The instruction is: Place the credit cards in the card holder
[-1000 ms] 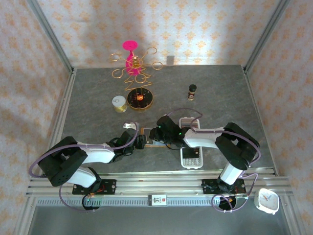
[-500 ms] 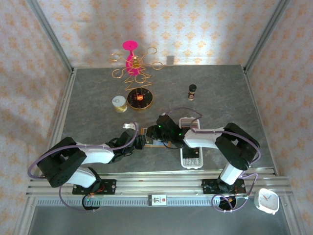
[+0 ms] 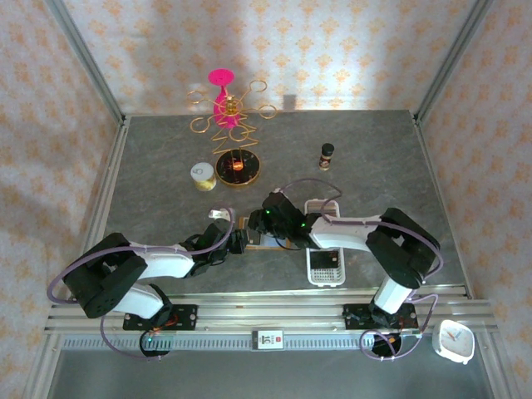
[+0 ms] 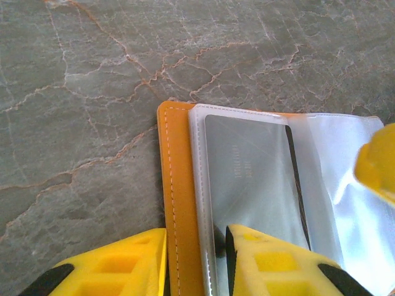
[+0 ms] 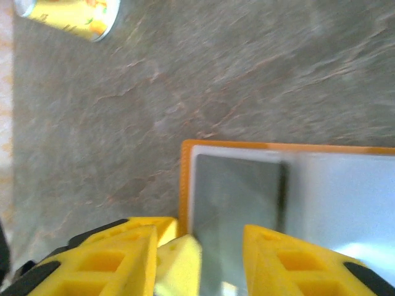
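Observation:
The orange card holder (image 4: 176, 185) lies open on the table, its clear sleeves facing up. A grey credit card (image 4: 247, 172) sits inside the left sleeve. My left gripper (image 4: 196, 237) is shut on the holder's orange side edge and sleeve border. In the right wrist view the same card (image 5: 237, 191) and the card holder (image 5: 184, 179) lie under my right gripper (image 5: 200, 237), whose jaws stand apart over the card with nothing pinched. One of its fingertips (image 4: 376, 166) hangs over the right sleeve. From above, both grippers meet at the holder (image 3: 249, 233).
A long white slotted tray (image 3: 326, 266) lies right of the holder under the right arm. Farther back stand a yellow tin (image 3: 202, 174), a round dark dish (image 3: 238, 169), a pink and gold wire stand (image 3: 224, 108) and a small dark bottle (image 3: 327, 155).
The right gripper has shifted slightly back and left over the holder and its jaws have parted a little. The left gripper has kept its hold and place.

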Action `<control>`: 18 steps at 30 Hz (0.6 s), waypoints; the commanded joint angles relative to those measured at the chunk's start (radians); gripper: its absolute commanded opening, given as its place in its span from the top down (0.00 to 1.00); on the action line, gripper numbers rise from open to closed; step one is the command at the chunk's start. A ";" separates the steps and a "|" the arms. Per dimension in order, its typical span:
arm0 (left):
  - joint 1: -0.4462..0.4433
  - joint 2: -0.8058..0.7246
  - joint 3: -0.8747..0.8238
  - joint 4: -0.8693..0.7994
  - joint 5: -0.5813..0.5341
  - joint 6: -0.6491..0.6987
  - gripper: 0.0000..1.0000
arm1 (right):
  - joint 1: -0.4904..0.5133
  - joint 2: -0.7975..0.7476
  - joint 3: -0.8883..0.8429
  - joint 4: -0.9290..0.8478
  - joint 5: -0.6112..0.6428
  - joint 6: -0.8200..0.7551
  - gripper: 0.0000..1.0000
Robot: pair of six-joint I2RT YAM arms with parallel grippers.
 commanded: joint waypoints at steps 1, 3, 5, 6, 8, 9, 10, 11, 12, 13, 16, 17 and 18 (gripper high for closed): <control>0.000 -0.022 -0.010 -0.004 -0.032 0.000 0.69 | 0.006 -0.059 -0.001 -0.129 0.156 -0.049 0.56; 0.000 -0.022 -0.010 0.000 -0.028 -0.001 0.69 | 0.005 -0.065 -0.010 -0.148 0.189 -0.056 0.53; 0.000 -0.022 -0.011 0.002 -0.027 -0.001 0.69 | 0.004 -0.062 -0.008 -0.162 0.208 -0.063 0.51; 0.000 -0.021 -0.011 0.002 -0.026 -0.001 0.69 | 0.003 -0.056 -0.005 -0.165 0.213 -0.068 0.50; 0.000 -0.020 -0.012 0.001 -0.025 -0.001 0.69 | 0.000 -0.036 0.003 -0.170 0.212 -0.074 0.50; 0.000 -0.019 -0.011 0.002 -0.025 0.000 0.69 | 0.000 -0.023 0.009 -0.175 0.207 -0.077 0.50; 0.000 -0.019 -0.010 0.001 -0.025 0.000 0.69 | -0.002 -0.012 0.014 -0.178 0.203 -0.080 0.50; 0.000 -0.020 -0.010 0.001 -0.025 -0.001 0.69 | -0.002 -0.001 0.019 -0.183 0.203 -0.083 0.50; 0.000 -0.019 -0.010 0.002 -0.025 0.002 0.69 | -0.002 0.005 0.021 -0.188 0.206 -0.084 0.50; 0.000 -0.020 -0.010 0.001 -0.025 0.002 0.69 | -0.002 0.011 0.020 -0.189 0.210 -0.085 0.50; 0.000 -0.022 -0.012 0.000 -0.026 0.002 0.69 | -0.002 0.015 0.014 -0.194 0.224 -0.081 0.49; 0.000 -0.021 -0.012 0.002 -0.025 0.002 0.69 | -0.002 0.017 0.014 -0.202 0.232 -0.079 0.50; 0.001 -0.021 -0.012 0.002 -0.025 0.002 0.69 | -0.003 0.017 0.012 -0.210 0.240 -0.078 0.49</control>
